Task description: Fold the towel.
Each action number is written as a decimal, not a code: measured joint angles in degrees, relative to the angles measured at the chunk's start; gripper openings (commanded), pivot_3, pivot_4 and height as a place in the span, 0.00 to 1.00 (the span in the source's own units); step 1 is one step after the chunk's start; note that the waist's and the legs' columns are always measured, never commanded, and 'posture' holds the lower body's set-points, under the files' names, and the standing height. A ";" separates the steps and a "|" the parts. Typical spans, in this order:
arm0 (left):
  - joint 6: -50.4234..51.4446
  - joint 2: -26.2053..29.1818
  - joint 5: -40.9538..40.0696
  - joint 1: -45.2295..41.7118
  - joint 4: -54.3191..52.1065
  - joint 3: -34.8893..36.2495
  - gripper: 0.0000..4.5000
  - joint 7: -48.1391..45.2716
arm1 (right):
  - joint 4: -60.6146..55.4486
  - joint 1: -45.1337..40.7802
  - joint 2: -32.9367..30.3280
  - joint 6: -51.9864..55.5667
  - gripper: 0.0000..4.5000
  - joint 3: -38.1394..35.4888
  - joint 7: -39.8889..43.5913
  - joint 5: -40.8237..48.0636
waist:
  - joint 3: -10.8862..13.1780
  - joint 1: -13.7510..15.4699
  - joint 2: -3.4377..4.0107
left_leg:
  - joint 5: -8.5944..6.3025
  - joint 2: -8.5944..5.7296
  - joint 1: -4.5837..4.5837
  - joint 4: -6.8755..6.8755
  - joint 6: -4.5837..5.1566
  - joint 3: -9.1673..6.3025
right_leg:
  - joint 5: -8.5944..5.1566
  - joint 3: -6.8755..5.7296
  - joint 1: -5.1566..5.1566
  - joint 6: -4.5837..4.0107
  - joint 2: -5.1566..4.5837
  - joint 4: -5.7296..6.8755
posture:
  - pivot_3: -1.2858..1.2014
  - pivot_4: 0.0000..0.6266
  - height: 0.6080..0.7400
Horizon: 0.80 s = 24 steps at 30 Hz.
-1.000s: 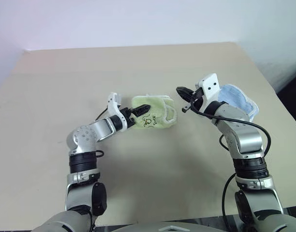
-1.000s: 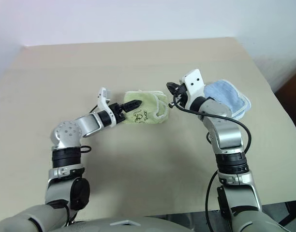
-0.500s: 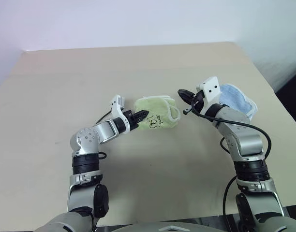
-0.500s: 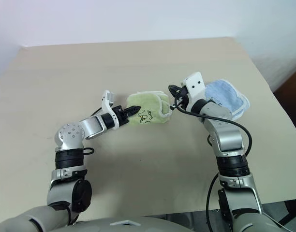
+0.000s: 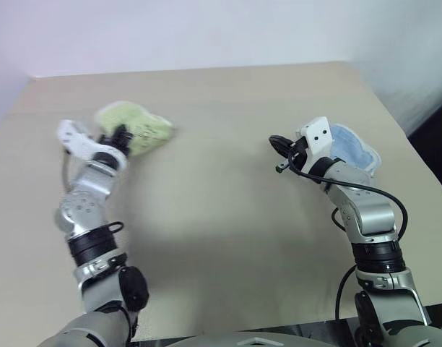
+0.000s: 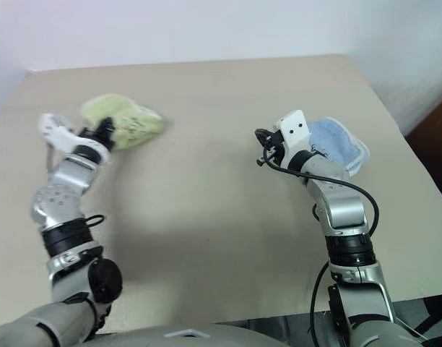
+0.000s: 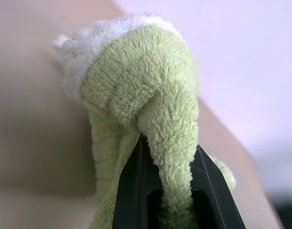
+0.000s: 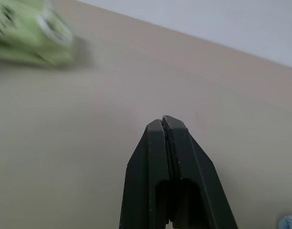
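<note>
Here the left gripper (image 7: 167, 191) clamps a bunched fold of the towel (image 5: 134, 130), carried far across the table (image 5: 228, 231) from the blue towel (image 5: 351, 148). The right gripper (image 5: 275, 142), pinched empty, sits just beside the blue towel, so the right arm is nearer.

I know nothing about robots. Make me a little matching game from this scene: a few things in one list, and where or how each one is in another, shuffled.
Things:
1. yellow-green towel
2. light blue towel
3. left gripper
4. right gripper

States:
A. shut on nothing, above bare table
B. lies behind the right arm
C. bunched up, held at the table's left side
D. clamped on terry cloth

Pairs: 1-C, 2-B, 3-D, 4-A
</note>
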 measured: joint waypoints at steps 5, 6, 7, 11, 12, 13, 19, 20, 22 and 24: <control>-5.81 5.17 1.32 4.54 4.58 5.35 0.01 3.09 | 0.65 -0.59 0.19 -0.37 0.00 0.33 0.68 -0.01 | -0.01 0.42 -0.01 | 0.00 -0.02 0.00 0.01 0.01 -0.02 | 0.00 -0.03 0.03 0.00 -0.02 0.01 | 0.52 0.24 0.93; -6.65 5.15 1.39 5.14 5.91 6.19 0.01 3.88 | 0.93 -0.88 0.19 -0.49 0.00 0.38 0.85 -0.02 | -0.01 0.47 -0.02 | 0.00 -0.03 0.00 0.03 0.01 -0.03 | 0.00 -0.03 0.05 0.00 -0.04 0.01 | 0.52 0.24 0.93; -7.46 4.99 1.35 5.69 7.59 7.22 0.01 5.00 | 1.11 -1.18 0.20 -0.69 0.00 0.50 1.06 -0.03 | -0.04 0.45 -0.06 | 0.00 -0.03 0.00 0.05 0.01 -0.03 | 0.00 -0.03 0.06 0.00 -0.04 0.01 | 0.52 0.24 0.93; -9.22 4.17 1.11 7.34 10.01 8.24 0.07 7.37 | 2.15 -1.90 0.19 -1.21 0.00 0.57 1.40 -0.07 | -0.10 0.24 -0.18 | 0.00 -0.03 0.00 0.04 0.01 -0.02 | 0.00 -0.03 0.04 0.00 -0.03 0.01 | 0.52 0.24 0.93; -9.31 4.08 0.90 7.41 9.96 8.20 0.14 7.41 | 2.25 -1.94 0.19 -1.25 0.00 0.60 1.56 -0.07 | -0.10 0.22 -0.18 | 0.00 -0.02 0.00 0.04 0.00 -0.02 | 0.00 -0.03 0.04 0.00 -0.03 0.02 | 0.52 0.24 0.93; -9.40 3.93 0.34 7.55 9.66 8.08 0.18 7.27 | 2.30 -1.95 0.19 -1.31 0.00 0.66 1.69 -0.08 | -0.10 0.21 -0.18 | 0.00 -0.02 0.01 0.04 0.00 -0.02 | 0.00 -0.03 0.03 0.00 -0.03 0.03 | 0.52 0.24 0.93; -9.23 3.66 -2.43 9.00 7.61 7.67 0.64 6.39 | 2.70 -1.99 0.23 -1.42 0.00 0.79 2.03 -0.12 | -0.10 0.13 -0.18 | 0.00 -0.01 0.01 0.03 0.00 -0.02 | 0.01 -0.02 0.03 -0.01 -0.03 0.02 | 0.52 0.24 0.93; -9.02 3.66 -2.83 9.36 7.06 7.67 0.71 6.39 | 2.70 -1.98 0.23 -1.42 0.00 0.79 2.05 -0.12 | -0.10 0.09 -0.18 | 0.00 -0.01 0.00 0.03 0.00 -0.01 | 0.01 -0.02 0.02 -0.01 -0.03 0.03 | 0.52 0.24 0.93; -8.75 3.66 -3.94 10.17 5.85 7.68 0.86 6.41 | 2.69 -1.97 0.30 -1.42 0.00 0.79 2.05 -0.12 | -0.10 0.08 -0.18 | 0.00 -0.01 0.00 0.03 0.00 -0.02 | 0.01 -0.02 0.02 -0.01 -0.03 0.03 | 0.52 0.24 0.93; -8.06 3.67 -5.25 11.71 3.92 7.69 0.99 6.42 | 2.68 -1.87 0.39 -1.42 0.00 0.80 2.03 -0.11 | -0.10 0.04 -0.18 | 0.00 0.00 0.01 0.03 0.00 -0.01 | 0.01 -0.01 0.01 -0.01 -0.03 0.04 | 0.52 0.24 0.93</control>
